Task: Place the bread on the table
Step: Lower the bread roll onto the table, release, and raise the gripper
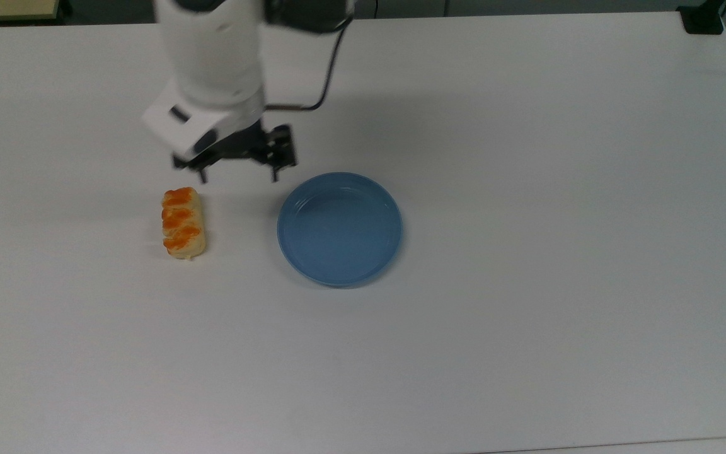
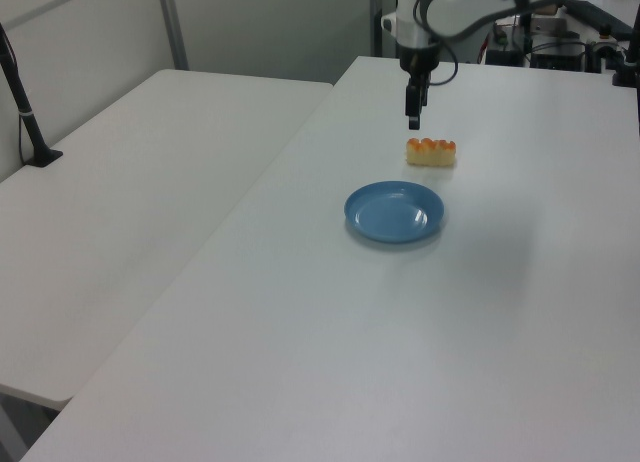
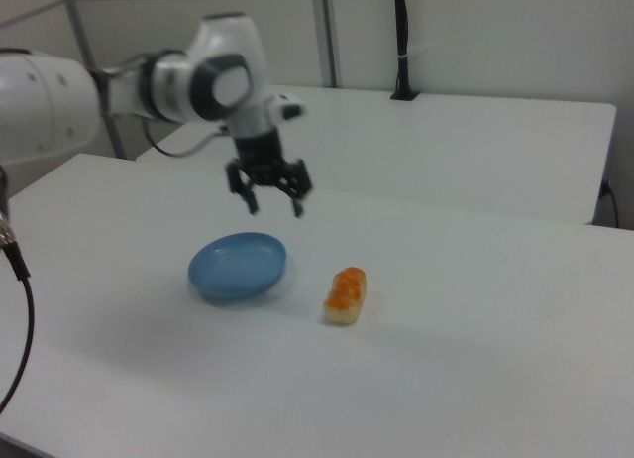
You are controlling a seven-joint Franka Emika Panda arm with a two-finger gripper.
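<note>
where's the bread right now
The bread lies flat on the white table, just off the blue plate toward the top view's left, not touching it. The open gripper hangs above the table between them, clear of both.

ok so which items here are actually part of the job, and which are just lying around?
Part of the job:
- bread, lying on the table, nothing holding it
- table
- gripper, open, raised above the table

Just there:
- blue plate, nothing on it
- second white table, in the left view's left
</note>
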